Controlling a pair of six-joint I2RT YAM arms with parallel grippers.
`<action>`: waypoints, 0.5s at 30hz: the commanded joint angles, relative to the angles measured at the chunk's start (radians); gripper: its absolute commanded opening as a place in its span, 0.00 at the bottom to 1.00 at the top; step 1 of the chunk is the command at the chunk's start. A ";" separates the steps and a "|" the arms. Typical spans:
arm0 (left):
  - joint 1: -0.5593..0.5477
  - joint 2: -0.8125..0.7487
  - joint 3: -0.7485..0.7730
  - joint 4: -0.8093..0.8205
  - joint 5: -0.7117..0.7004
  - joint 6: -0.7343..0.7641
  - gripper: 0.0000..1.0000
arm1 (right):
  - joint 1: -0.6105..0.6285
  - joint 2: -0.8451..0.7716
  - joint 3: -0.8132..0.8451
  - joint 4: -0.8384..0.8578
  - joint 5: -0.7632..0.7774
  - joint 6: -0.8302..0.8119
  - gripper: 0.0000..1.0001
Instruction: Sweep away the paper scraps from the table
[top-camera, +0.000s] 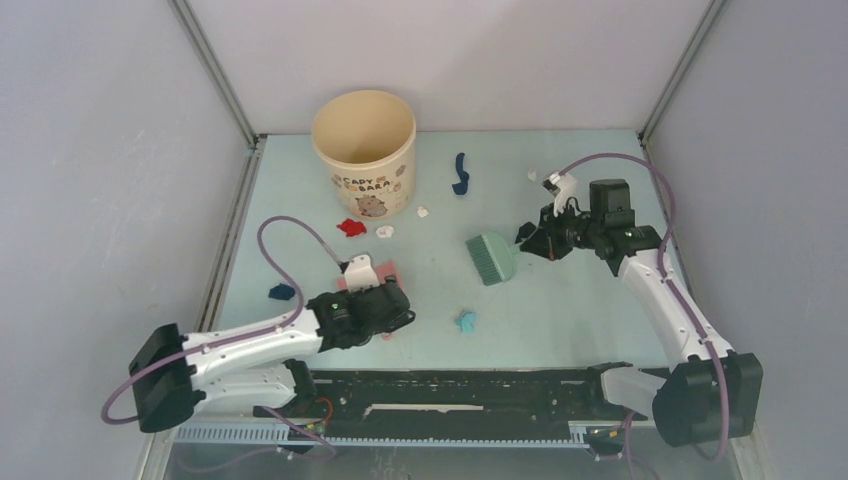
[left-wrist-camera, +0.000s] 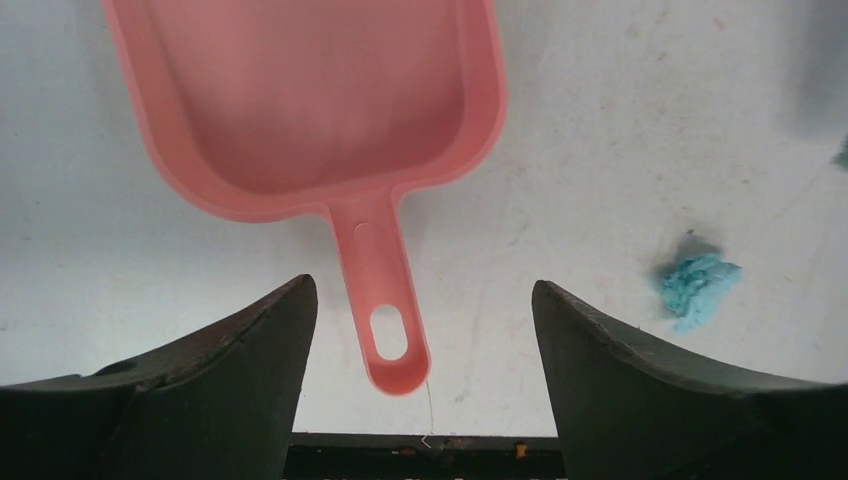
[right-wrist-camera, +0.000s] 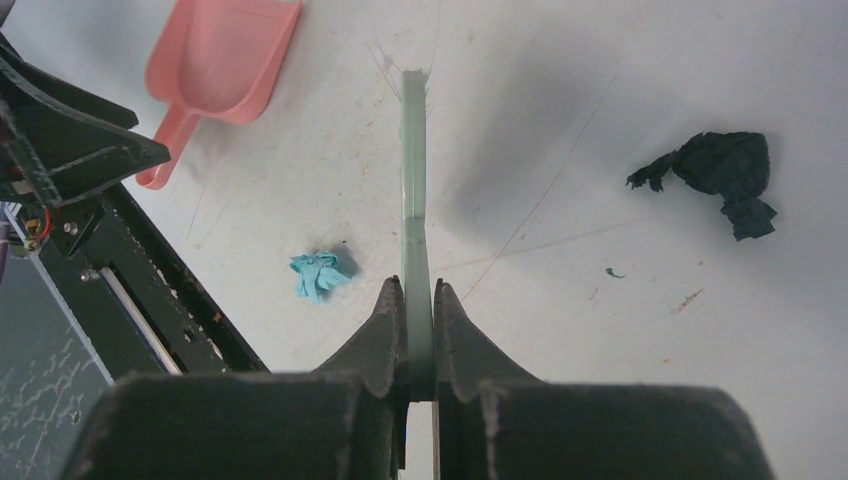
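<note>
Several paper scraps (left-wrist-camera: 700, 288) lie spread out on the table (top-camera: 580, 320), all small & crumpled. A red bit (top-camera: 351, 227) & a white bit (top-camera: 385, 232) sit close together just in front of the cup (top-camera: 364, 150). Another white bit (top-camera: 422, 212) is by the cup's right side. A long navy bit (top-camera: 460, 173) lies farther back, right of the cup. A tiny white one (top-camera: 533, 175) is nr the back right. A dark blue bit (top-camera: 282, 292) is on the left side, by the left arm. A teal bit (top-camera: 465, 321) lies at the front, in the mid, btw the two arms.

The pink dustpan (left-wrist-camera: 300, 100) lies flat on the table w/ its handle pointing at the left gripper (left-wrist-camera: 422, 300). That gripper's fingers (left-wrist-camera: 250, 350) are spread wide, one on each side of the handle, not touching it.

The right gripper (right-wrist-camera: 418, 305) is squeezed tight on the thin green brush (right-wrist-camera: 414, 180). The brush is over the mid of the table, right of the dustpan. I can't tell if it touches the table. From the right wrist, the teal bit is left of the brush & a dark bit (right-wrist-camera: 725, 180) is right of it, both apart from it.
</note>
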 joint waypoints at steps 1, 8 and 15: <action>0.002 0.112 0.051 -0.028 -0.032 -0.052 0.83 | -0.006 -0.046 -0.006 0.042 0.028 0.017 0.00; 0.004 0.253 0.081 -0.011 0.011 -0.053 0.70 | -0.006 -0.067 -0.021 0.049 0.033 0.011 0.00; 0.004 0.314 0.091 0.006 0.027 -0.030 0.43 | -0.006 -0.063 -0.021 0.038 0.025 -0.003 0.00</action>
